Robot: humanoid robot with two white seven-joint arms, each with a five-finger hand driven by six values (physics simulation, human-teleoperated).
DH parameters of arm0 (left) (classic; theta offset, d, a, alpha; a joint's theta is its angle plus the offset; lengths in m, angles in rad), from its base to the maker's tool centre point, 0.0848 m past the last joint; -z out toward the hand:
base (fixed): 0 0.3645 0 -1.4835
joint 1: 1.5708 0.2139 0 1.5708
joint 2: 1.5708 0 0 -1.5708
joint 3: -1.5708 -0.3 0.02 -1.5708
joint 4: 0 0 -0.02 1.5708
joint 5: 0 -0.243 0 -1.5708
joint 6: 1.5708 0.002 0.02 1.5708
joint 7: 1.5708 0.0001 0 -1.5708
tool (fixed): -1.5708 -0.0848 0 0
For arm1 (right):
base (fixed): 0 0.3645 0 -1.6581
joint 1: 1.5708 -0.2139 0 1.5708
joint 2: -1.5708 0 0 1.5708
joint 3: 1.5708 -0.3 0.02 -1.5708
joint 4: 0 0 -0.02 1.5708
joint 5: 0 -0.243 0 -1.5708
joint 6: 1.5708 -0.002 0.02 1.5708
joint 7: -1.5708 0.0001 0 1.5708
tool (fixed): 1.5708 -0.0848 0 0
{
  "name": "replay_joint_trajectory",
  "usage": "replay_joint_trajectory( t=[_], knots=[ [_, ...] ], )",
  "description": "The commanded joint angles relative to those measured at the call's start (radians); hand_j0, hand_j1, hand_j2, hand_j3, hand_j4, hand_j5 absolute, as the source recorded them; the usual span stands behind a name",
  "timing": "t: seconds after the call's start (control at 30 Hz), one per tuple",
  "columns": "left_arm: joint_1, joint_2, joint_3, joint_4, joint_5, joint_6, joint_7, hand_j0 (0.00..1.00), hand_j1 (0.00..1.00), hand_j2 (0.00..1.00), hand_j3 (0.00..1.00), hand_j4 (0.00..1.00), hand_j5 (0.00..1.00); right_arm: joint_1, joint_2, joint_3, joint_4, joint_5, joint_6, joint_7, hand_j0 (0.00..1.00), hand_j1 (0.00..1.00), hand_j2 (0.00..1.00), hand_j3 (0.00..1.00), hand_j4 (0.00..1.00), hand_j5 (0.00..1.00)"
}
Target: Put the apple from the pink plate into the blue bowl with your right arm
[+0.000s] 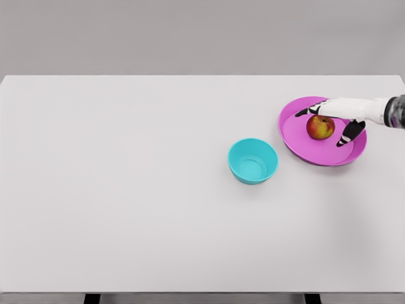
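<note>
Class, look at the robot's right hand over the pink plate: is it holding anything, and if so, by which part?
Nothing is lifted yet. The right hand brackets the apple on the pink plate, fingers spread on either side; actual contact cannot be told.

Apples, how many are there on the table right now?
1. The apple sits on the pink plate at the table's right, with the right hand around it. The blue bowl looks empty; nothing appears hidden.

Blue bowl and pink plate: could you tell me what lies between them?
Nothing: in the head view, only bare white table separates the blue bowl from the pink plate.
</note>
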State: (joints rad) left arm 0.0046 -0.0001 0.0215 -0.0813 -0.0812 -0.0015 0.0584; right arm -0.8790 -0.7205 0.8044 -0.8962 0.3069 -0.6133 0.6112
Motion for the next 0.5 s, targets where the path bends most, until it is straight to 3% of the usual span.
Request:
replay_joint_trajectory(
  t=[0.0, 0.13, 0.23, 0.3, 0.47],
  knots=[
    [0.0, 0.0, 0.0, 0.0, 0.0, 0.0, 0.0, 1.0, 1.0, 1.0, 1.0, 1.0, 1.0, 0.0, 0.001, 0.007, 0.002, -0.005, 0.002, 0.0, 1.0, 1.0, 1.0, 1.0, 1.0, 1.0],
    [0.0, 0.0, 0.0, 0.0, 0.0, 0.0, 0.0, 1.0, 1.0, 1.0, 1.0, 1.0, 1.0, -0.018, 0.019, 0.035, 0.031, -0.005, 0.002, 0.0, 0.98, 0.98, 0.98, 0.98, 0.98, 0.98],
    [0.0, 0.0, 0.0, 0.0, 0.0, 0.0, 0.0, 1.0, 1.0, 1.0, 1.0, 1.0, 1.0, -0.02, 0.019, 0.036, 0.037, -0.005, 0.002, 0.0, 0.72, 0.72, 0.72, 0.72, 0.72, 0.72],
    [0.0, 0.0, 0.0, 0.0, 0.0, 0.0, 0.0, 1.0, 1.0, 1.0, 1.0, 1.0, 1.0, -0.02, 0.019, 0.036, 0.04, -0.005, 0.002, 0.0, 0.7, 0.7, 0.7, 0.7, 0.7, 0.7],
    [0.0, 0.0, 0.0, 0.0, 0.0, 0.0, 0.001, 1.0, 1.0, 1.0, 1.0, 1.0, 1.0, -0.02, 0.019, 0.042, 0.048, -0.005, 0.002, 0.0, 0.5, 0.5, 0.5, 0.5, 0.5, 0.5]
  ],
)
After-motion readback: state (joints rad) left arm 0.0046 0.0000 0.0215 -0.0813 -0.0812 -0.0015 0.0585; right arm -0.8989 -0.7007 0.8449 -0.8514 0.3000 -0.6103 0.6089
